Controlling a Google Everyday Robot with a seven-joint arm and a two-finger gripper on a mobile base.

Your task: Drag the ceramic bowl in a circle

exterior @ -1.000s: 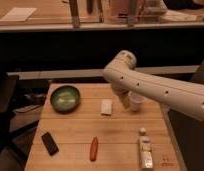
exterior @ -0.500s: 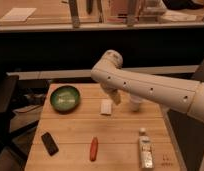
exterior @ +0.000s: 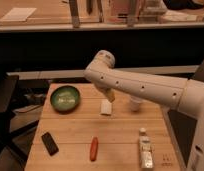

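The ceramic bowl (exterior: 65,98), round, green and dark-rimmed, sits on the back left of the wooden table (exterior: 70,131). My white arm reaches in from the right, and its bend is high above the table's back middle. The gripper (exterior: 109,94) hangs below that bend, pointing down, high above a small white block (exterior: 106,107). It is to the right of the bowl, about a bowl's width from its rim, and does not touch it. The gripper is open and holds nothing.
A white cup (exterior: 136,103) stands at the back right, partly behind my arm. A red stick-shaped object (exterior: 94,148) lies front centre, a black flat device (exterior: 49,143) front left, and a pale bottle (exterior: 145,148) on its side front right. A dark chair stands left of the table.
My arm has swung left across the table, from above the white cup to above the white block, bringing the gripper closer to the bowl. The objects have stayed in place.
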